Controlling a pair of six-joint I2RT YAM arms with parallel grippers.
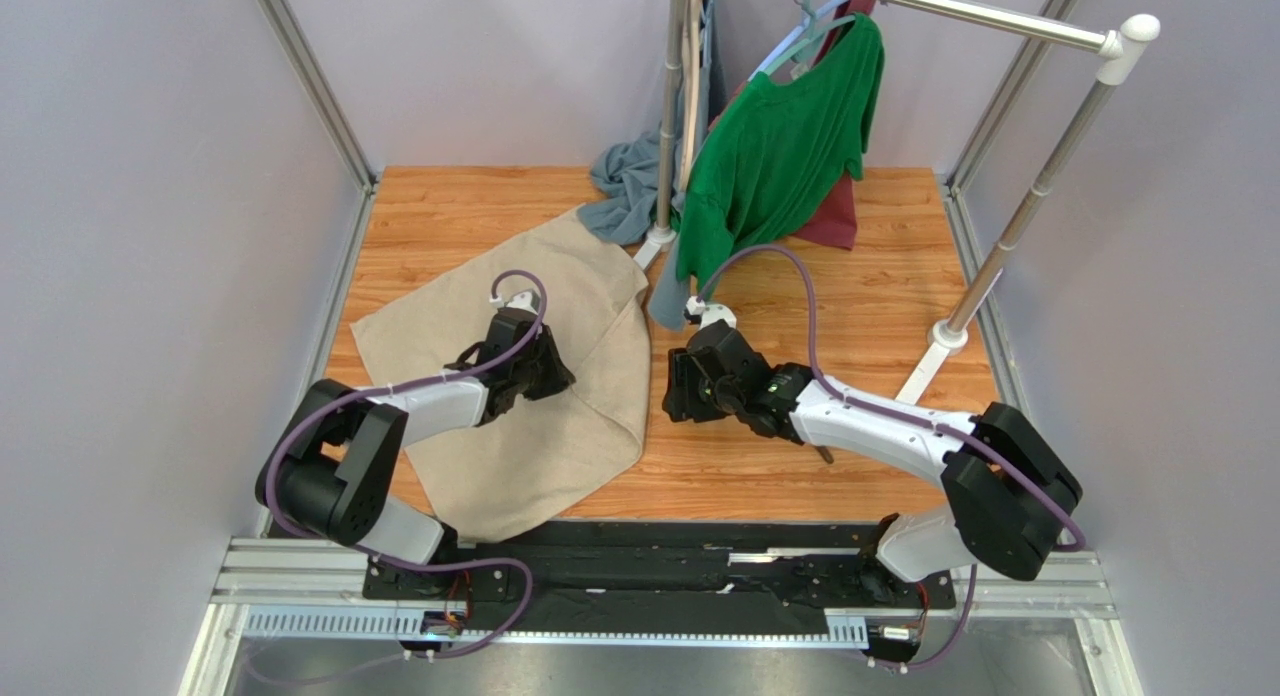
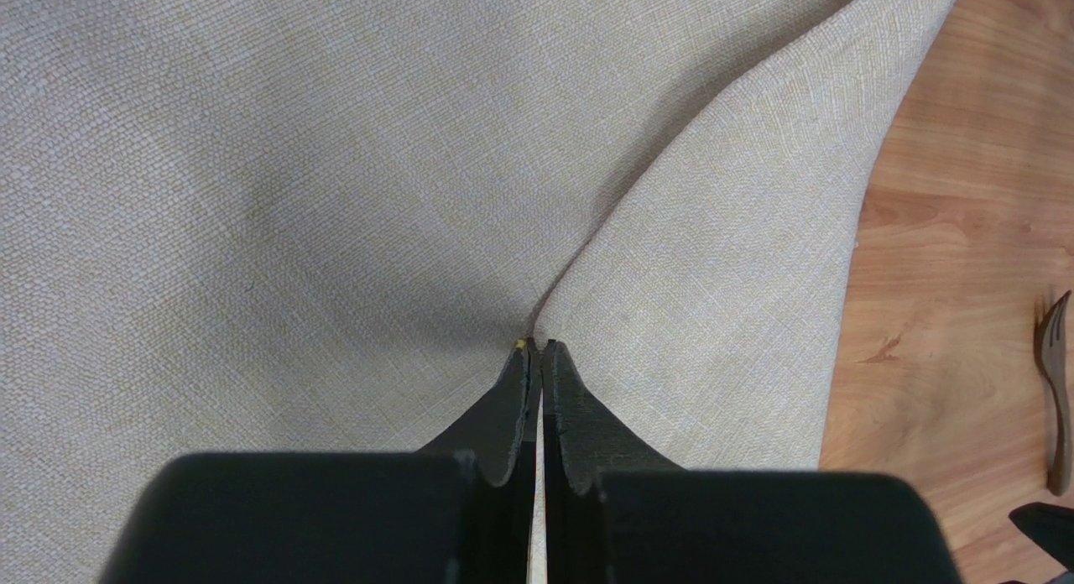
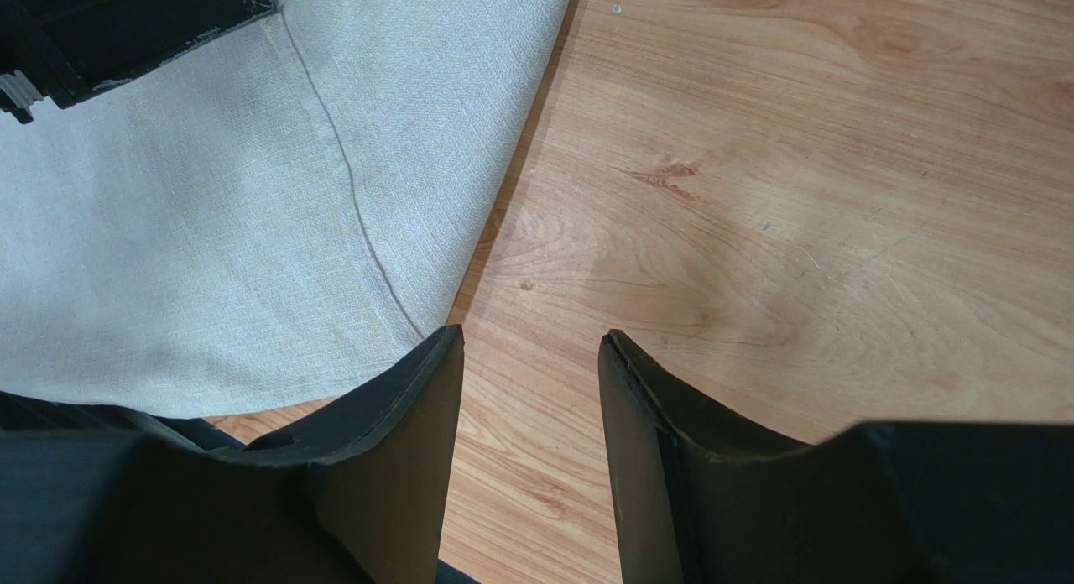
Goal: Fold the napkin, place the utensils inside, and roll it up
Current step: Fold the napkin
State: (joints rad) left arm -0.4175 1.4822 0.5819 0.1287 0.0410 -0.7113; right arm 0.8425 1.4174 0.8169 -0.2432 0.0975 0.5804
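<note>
Left wrist view alone shows my left end effector [image 2: 540,348] clamped on a pucker of the napkin [image 2: 315,169]; the right end effector [image 3: 530,339] stands apart over the counter [image 3: 819,169], just beside the napkin's edge.

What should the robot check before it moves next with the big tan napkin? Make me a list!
1. Left gripper shut on the napkin: ok, cloth puckers at its tips.
2. Right gripper open: ok.
3. Right gripper over the napkin: not ok, it hangs over bare table beside the napkin's edge.
4. Napkin lying flat: not ok, a ridge runs from the pinch.
5. Napkin free of the grey-blue cloth: cannot tell, they meet at the far corner.
</note>
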